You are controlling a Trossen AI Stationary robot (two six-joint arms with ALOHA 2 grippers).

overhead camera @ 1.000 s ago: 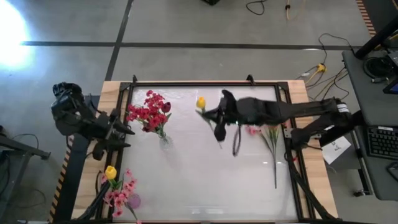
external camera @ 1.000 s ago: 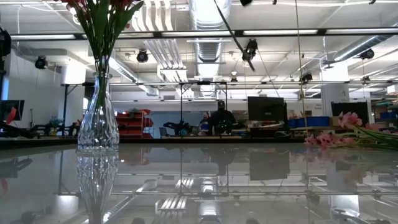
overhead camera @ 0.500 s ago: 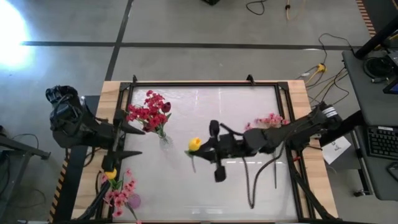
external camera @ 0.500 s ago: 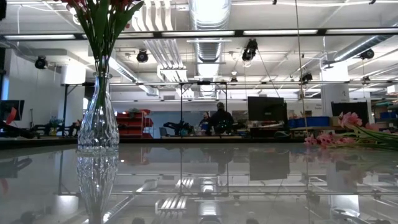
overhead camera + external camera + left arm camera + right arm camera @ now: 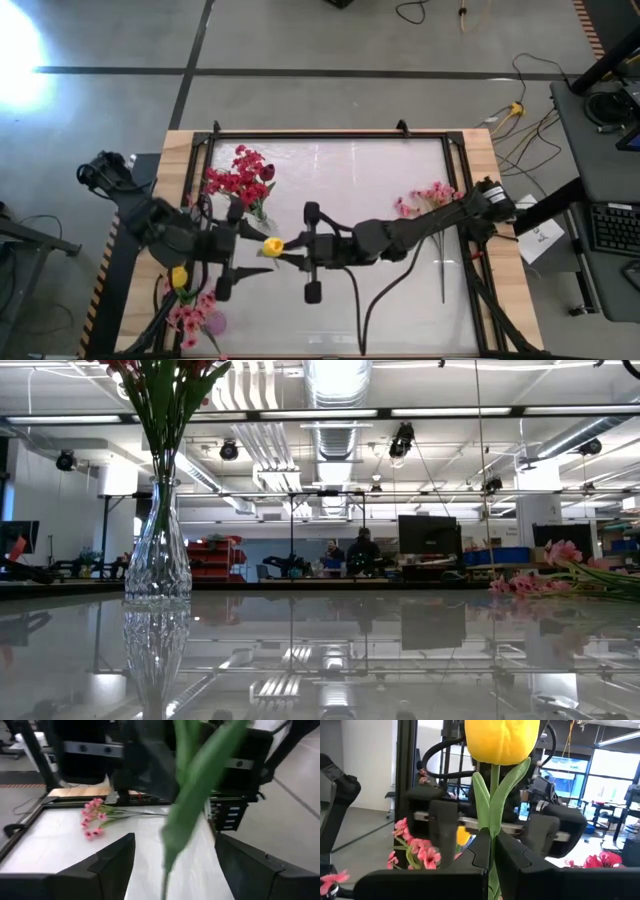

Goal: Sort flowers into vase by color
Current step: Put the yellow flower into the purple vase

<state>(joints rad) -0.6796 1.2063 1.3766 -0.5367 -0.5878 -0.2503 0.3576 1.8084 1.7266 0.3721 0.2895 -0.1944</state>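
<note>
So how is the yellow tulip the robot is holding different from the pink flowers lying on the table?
The yellow tulip is a single big bud; the pink flowers are a spray of many small blossoms. The tulip is clamped upright in the right gripper, off the table; the pink flowers lie flat, held by nothing. Both have thin green stems.

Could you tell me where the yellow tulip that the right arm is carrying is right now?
In the high view, the yellow tulip is left of centre, clamped in the right gripper, facing the open left gripper, below the red-flower vase.

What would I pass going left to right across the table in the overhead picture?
The left hand, open → the yellow tulip gripped by the right hand → the loose pink flowers lying near the table's right edge.
</note>
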